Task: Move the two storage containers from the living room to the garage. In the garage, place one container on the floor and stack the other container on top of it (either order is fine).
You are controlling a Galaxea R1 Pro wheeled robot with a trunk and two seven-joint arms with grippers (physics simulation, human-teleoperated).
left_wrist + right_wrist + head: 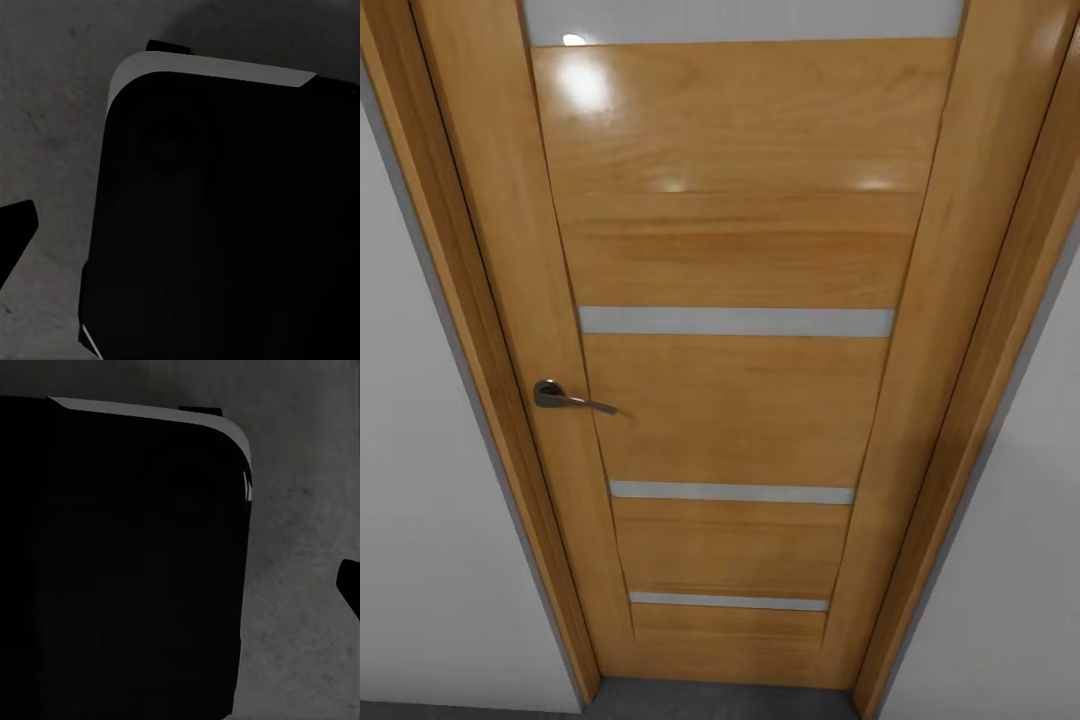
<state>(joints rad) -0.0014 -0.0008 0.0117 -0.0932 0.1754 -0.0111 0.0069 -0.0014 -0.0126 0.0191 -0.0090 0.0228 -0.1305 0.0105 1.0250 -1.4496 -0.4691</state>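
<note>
The two storage containers are out of view, and so is the living room. I face a shut orange wooden door [735,400] with pale horizontal stripes and a metal lever handle [565,398] on its left side. A strip of dark grey concrete floor [710,702] runs below it. In the left wrist view one dark fingertip [15,234] hangs over the speckled floor [52,112]. One dark fingertip [351,583] shows the same way in the right wrist view. Neither view shows how the jaws stand.
Plain pale grey walls [430,520] flank the door frame [480,330] on both sides. My own black base [225,225], with a pale rim, shows large in the left wrist view. The black base [120,570] is also large in the right wrist view, close above the concrete.
</note>
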